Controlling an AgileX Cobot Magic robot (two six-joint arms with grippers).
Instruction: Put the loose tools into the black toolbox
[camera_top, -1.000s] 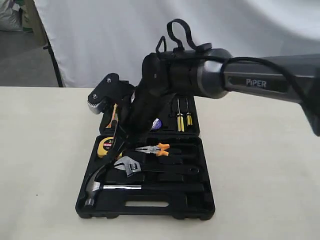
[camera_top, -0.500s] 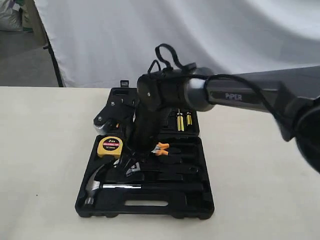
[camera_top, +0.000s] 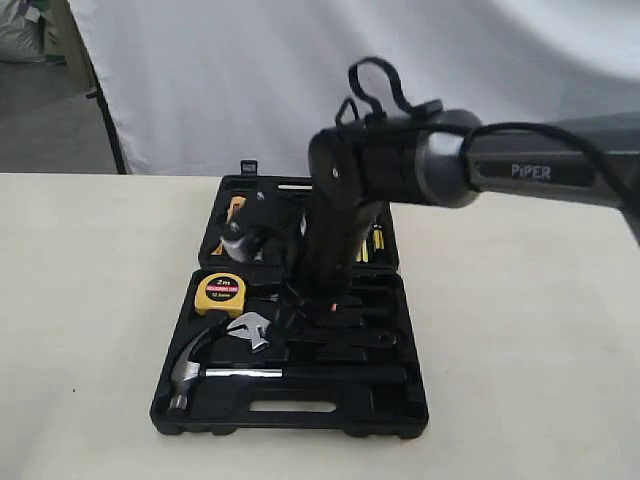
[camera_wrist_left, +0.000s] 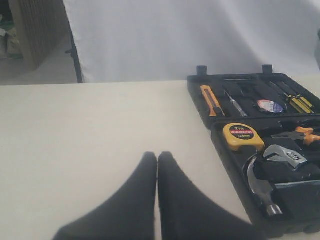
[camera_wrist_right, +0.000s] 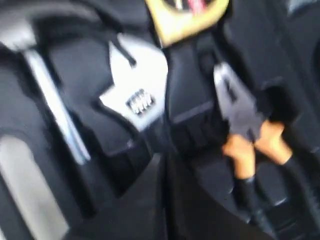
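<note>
The black toolbox lies open on the table. In its lower tray sit the silver adjustable wrench and the claw hammer. The small tape roll rests in the lid half; the arm hides it in the exterior view. My right gripper points down into the tray, shut and empty, just beside the wrench head, its tips several centimetres above the tray. My left gripper is shut and empty over bare table beside the toolbox. It does not show in the exterior view.
A yellow tape measure and orange-handled pliers sit in the tray. Yellow-handled screwdrivers and an orange knife lie in the lid. A white backdrop hangs behind the table.
My right arm has swung to the right over the toolbox, from above the tape measure toward the tray's middle. Its gripper stays shut. The tools have not moved.
</note>
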